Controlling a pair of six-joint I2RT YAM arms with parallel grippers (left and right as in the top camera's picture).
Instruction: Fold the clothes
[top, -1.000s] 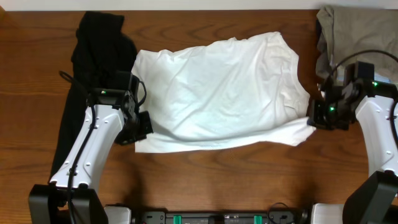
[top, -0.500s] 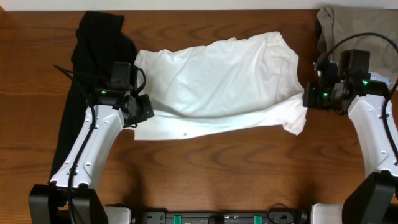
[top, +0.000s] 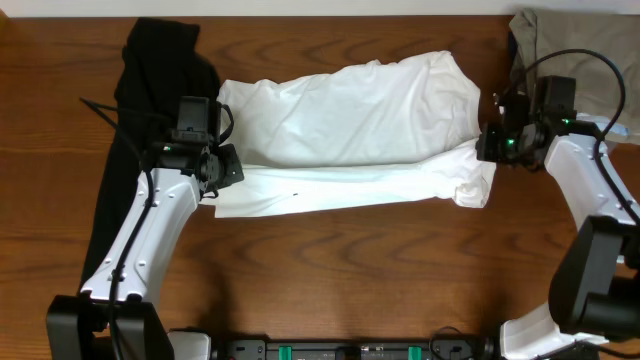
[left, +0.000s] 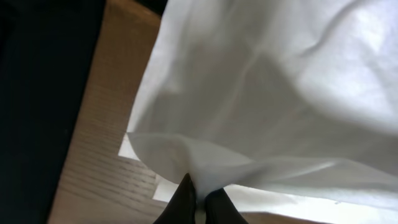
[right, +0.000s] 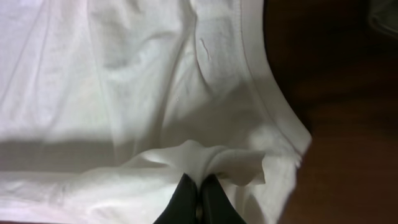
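The white shirt (top: 350, 130) lies across the middle of the surface (top: 350, 280) with its near hem lifted into a loose fold, the left hand (left: 199, 202) pinched shut on the near-left corner and the right hand (right: 199, 198) pinched shut on the bunched near-right one. Both hold only a thin tuck of cloth, so uneven travel or pulling apart could slip a corner free and leave a crooked crease. The black garment (top: 150, 80) just left could snag too
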